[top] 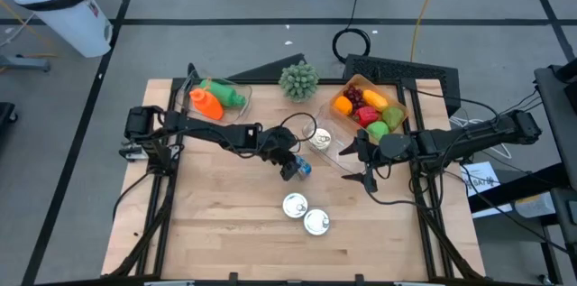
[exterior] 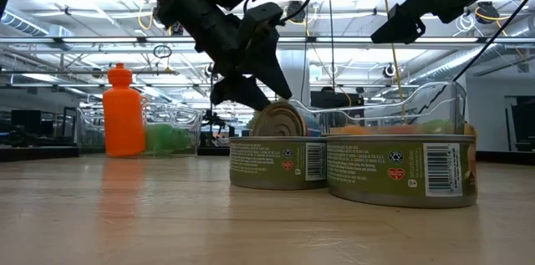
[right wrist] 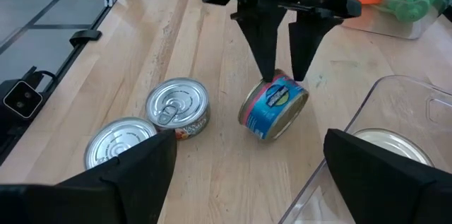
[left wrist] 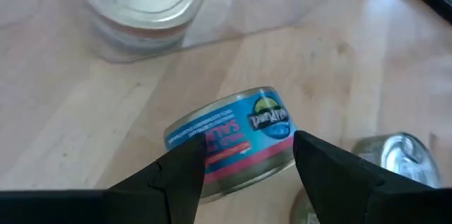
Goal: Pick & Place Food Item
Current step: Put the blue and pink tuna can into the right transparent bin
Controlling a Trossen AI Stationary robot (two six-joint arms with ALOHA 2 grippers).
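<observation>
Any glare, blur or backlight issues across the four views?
Low view: bright ceiling lights behind turn both arms into silhouettes; green-labelled cans stay readable. Left wrist view: soft focus on the blue-labelled can and the fingers. High view: evenly lit. Right wrist view: sheen on can lids.

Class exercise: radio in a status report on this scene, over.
Left gripper reaches for tilted blue-labelled tin can, one edge on the wooden table. Right gripper open, waiting by clear plastic bin. Two upright silver cans close by, not blocking.
</observation>
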